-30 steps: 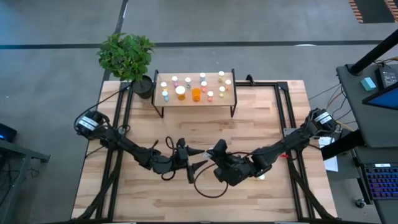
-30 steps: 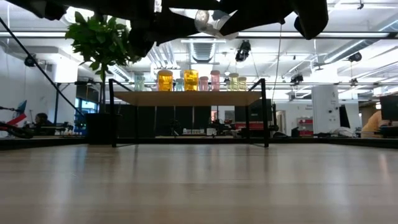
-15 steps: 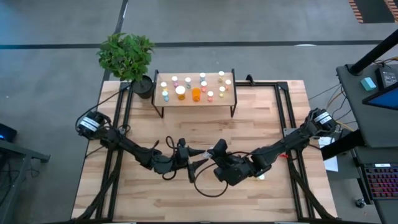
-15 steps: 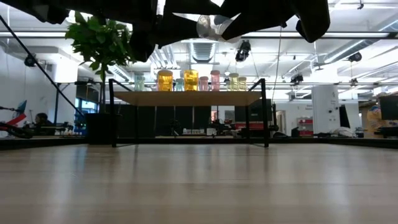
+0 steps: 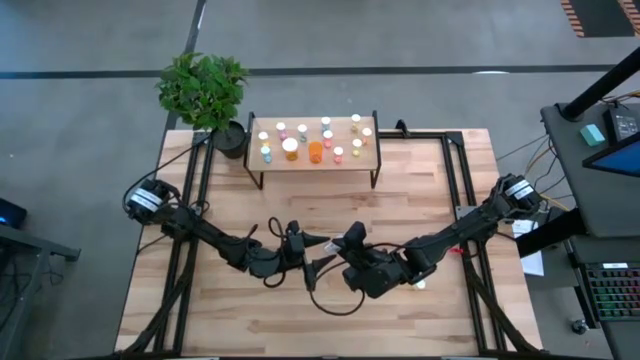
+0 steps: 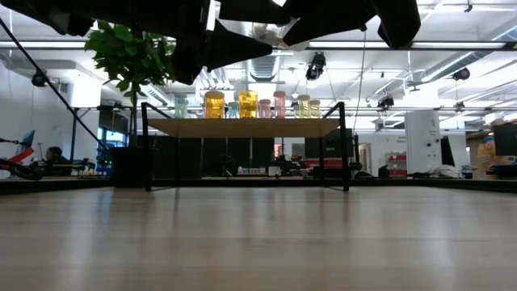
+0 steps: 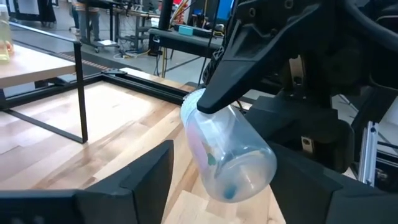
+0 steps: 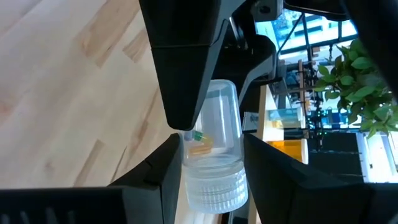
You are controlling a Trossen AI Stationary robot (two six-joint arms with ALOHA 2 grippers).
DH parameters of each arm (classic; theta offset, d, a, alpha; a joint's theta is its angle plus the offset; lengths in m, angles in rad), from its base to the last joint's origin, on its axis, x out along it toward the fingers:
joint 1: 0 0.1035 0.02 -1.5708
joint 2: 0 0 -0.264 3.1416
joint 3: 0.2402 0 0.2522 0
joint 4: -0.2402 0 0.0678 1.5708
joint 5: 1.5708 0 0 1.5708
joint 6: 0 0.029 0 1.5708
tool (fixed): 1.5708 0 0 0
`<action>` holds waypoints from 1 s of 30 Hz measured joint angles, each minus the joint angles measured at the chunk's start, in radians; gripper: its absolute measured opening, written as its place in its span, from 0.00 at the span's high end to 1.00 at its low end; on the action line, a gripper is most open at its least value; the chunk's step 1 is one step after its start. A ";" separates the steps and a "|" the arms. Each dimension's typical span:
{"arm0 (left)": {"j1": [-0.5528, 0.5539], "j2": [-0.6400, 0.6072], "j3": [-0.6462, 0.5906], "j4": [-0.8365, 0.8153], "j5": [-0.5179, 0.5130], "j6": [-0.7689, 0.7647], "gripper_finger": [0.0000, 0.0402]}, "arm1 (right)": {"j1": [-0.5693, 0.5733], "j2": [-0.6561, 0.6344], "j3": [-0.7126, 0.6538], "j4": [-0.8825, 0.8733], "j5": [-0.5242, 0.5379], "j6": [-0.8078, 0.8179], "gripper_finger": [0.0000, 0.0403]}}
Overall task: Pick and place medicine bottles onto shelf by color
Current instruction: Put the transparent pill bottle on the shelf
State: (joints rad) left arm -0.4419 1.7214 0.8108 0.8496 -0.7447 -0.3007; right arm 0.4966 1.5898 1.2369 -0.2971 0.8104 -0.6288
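A clear medicine bottle (image 7: pixel 230 155) with a white ribbed cap (image 8: pixel 214 186) hangs level in the air above mid-table (image 5: pixel 328 258). My right gripper (image 8: pixel 211 142) is shut on its cap end. My left gripper (image 7: pixel 224 162) is open, with its fingers on either side of the bottle's base end. In the low view the two grippers meet high above the table, and the left finger (image 6: pixel 242 47) covers most of the bottle. Several more bottles (image 5: pixel 315 140) stand on the shelf (image 5: pixel 300 166) at the table's far edge, also seen in the low view (image 6: pixel 246 103). My right gripper pinches the bottle between its two fingers at the cap and neck (image 8: pixel 208 163). It comes level from the table's right, and the bottle lies along the fingers. The bottle is lifted clear, on its side, with its base pointing at the left gripper. My left gripper straddles the base (image 7: pixel 239 180); I cannot tell whether it touches.
A potted plant (image 5: pixel 205 90) stands at the shelf's left end. Black frame rails (image 5: pixel 455 190) run along the table's sides. Bare wooden tabletop (image 5: pixel 320 215) lies between the grippers and the shelf.
My left gripper has stayed at the bottle held by my right gripper. In the low view its finger now covers most of the bottle, which showed plainly before. The bottle has stayed at its height.
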 joint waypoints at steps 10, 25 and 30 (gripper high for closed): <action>0.000 0.000 -0.001 0.000 -0.001 0.023 0.67 | 0.000 0.000 0.000 -0.003 0.005 -0.041 0.64; -0.003 -0.001 -0.019 0.007 -0.086 0.054 0.68 | 0.014 -0.033 0.017 -0.012 -0.004 0.071 0.52; -0.004 -0.003 -0.030 0.012 -0.103 0.053 0.68 | 0.031 -0.098 0.013 -0.037 -0.006 0.120 0.52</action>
State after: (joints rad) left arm -0.4463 1.7182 0.7809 0.8614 -0.8478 -0.2480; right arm 0.5271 1.4923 1.2499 -0.3336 0.8046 -0.5090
